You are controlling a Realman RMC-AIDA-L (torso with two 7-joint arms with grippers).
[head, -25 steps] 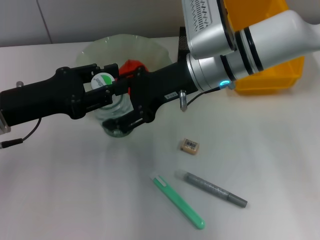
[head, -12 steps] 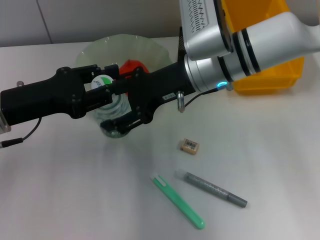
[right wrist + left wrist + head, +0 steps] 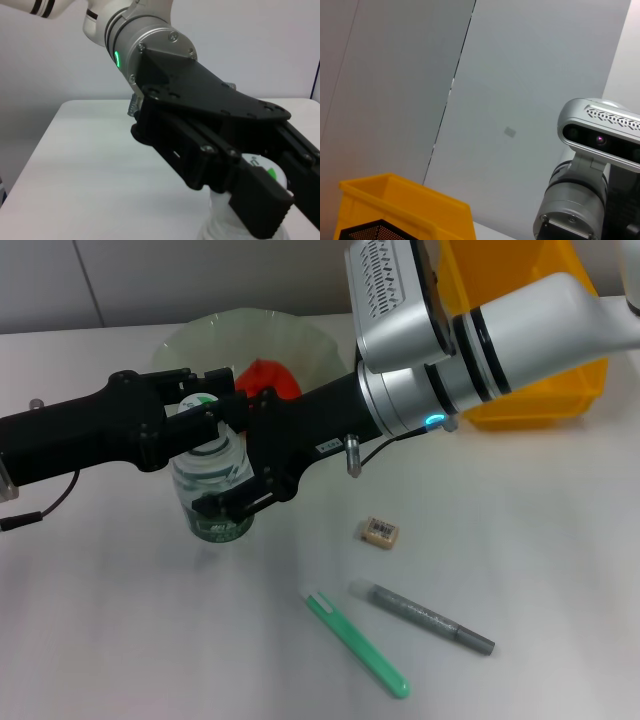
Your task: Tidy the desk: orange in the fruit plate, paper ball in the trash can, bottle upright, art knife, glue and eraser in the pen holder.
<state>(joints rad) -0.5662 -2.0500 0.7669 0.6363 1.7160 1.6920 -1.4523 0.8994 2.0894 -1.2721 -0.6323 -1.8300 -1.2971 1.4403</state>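
- The left gripper (image 3: 205, 418) has its black fingers (image 3: 222, 412) around the white cap of the clear plastic water bottle with a green label (image 3: 215, 490)
- The right gripper (image 3: 240, 485) reaches in from the other side; its black fingers (image 3: 232, 502) are pressed against the bottle's lower body near the label, so both grippers hold the same bottle
- The bottle stands close to upright on the white desk (image 3: 520, 540), just in front of the wide pale green bowl with a ruffled rim (image 3: 190, 340), where the red-orange round fruit (image 3: 268, 375) already lies
- To the right, the small beige eraser block with a barcode sticker (image 3: 379, 531) lies on the desk, and nearer to me a green knife-like tool (image 3: 357, 643) and a grey pen-like stick (image 3: 421, 617), all well apart from the bottle
- The bright yellow plastic bin (image 3: 540, 390) stands at the far right behind the right arm
- Risk, as I judge it: if one gripper lets go or pulls away before the base sits flat, the light bottle may tip again or be dragged into the bowl's rim; two holds pulling unevenly could also twist it over
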